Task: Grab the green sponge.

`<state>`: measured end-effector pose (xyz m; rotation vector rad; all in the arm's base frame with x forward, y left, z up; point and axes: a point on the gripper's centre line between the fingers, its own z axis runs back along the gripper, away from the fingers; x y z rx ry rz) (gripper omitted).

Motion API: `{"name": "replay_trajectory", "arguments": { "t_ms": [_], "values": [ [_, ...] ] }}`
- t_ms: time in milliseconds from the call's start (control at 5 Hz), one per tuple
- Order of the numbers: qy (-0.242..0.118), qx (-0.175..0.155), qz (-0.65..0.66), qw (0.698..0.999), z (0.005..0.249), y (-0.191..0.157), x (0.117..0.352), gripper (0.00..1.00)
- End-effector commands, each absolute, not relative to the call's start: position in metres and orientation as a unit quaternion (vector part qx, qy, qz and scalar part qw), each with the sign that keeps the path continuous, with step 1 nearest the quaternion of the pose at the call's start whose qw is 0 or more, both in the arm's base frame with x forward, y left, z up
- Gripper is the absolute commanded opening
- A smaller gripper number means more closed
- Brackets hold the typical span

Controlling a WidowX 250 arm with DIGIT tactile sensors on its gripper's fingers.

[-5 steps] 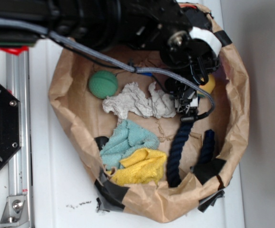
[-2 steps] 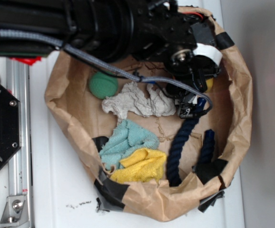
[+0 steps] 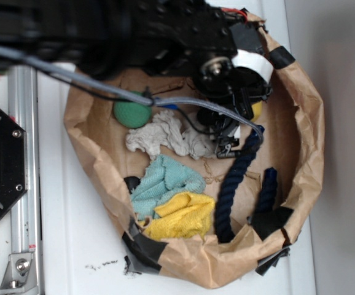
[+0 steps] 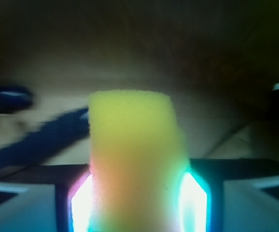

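Now gripper (image 4: 135,203) clamped on green sponge (image 4: 134,164).
Both fingers (image 4: 84,205) press the yellow foam's sides; it stands between them above the paper bag (image 3: 306,135), near a navy rope (image 3: 236,184).

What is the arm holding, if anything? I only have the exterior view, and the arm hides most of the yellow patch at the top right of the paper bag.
Observer: The wrist view shows the sponge standing upright between the two fingers, one pressed against each side.
Operator: Can you see its green layer?
Observer: No. The wrist view shows only a yellow foam face.
Operator: Is anything else caught with it?
Observer: No. The blue rope is a blur in the background on the left, not between the fingers.
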<state>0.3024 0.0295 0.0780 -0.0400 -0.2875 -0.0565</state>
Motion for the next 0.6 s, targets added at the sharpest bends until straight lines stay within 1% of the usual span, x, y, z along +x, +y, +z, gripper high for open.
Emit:
{"name": "replay_trajectory", "arguments": {
  "t_ms": [0, 200, 400],
  "values": [
    [-0.154, 0.005, 0.025, 0.988, 0.183, 0.018, 0.296, 0.0],
    [-0.145, 0.006, 0.017, 0.989, 0.175, 0.018, 0.299, 0.0],
    [-0.144, 0.014, 0.024, 0.989, 0.17, 0.02, 0.301, 0.0]
  ]
}}
